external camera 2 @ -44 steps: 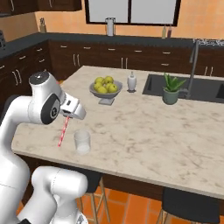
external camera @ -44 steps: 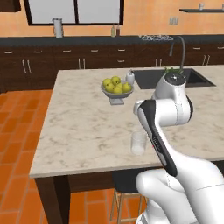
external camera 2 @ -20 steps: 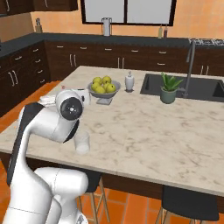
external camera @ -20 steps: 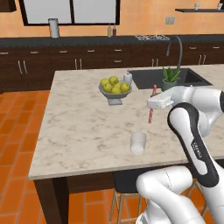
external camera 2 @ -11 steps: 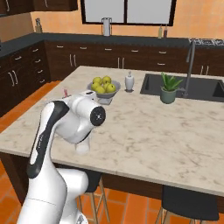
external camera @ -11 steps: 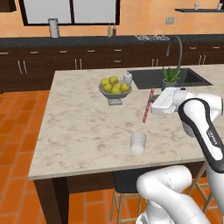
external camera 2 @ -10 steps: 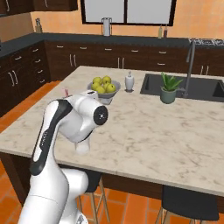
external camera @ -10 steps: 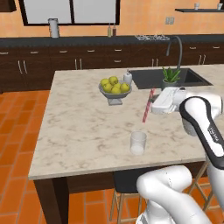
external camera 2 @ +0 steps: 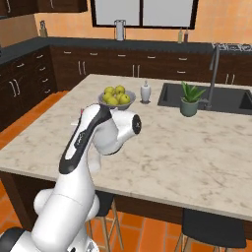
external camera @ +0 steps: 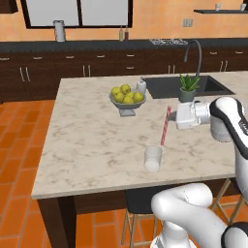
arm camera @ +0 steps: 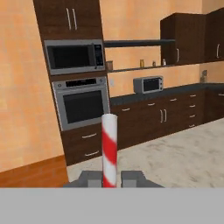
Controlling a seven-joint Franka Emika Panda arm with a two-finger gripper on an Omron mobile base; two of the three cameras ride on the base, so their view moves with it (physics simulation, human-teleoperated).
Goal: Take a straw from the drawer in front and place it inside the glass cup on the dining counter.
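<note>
carrying the straw to the cup

going left to right in the left base view: the fruit bowl (external camera: 127,101) sits toward the far side of the dining counter (external camera: 87,140), and the glass cup (external camera: 153,158) stands near the front edge. the straw (external camera: 165,126) hangs slanted, its lower end above and just right of the cup, clamped in the closed gripper (external camera: 178,115). this looks like the delivery step. next it calls for centring the tip over the rim, lowering, then letting go.
</note>
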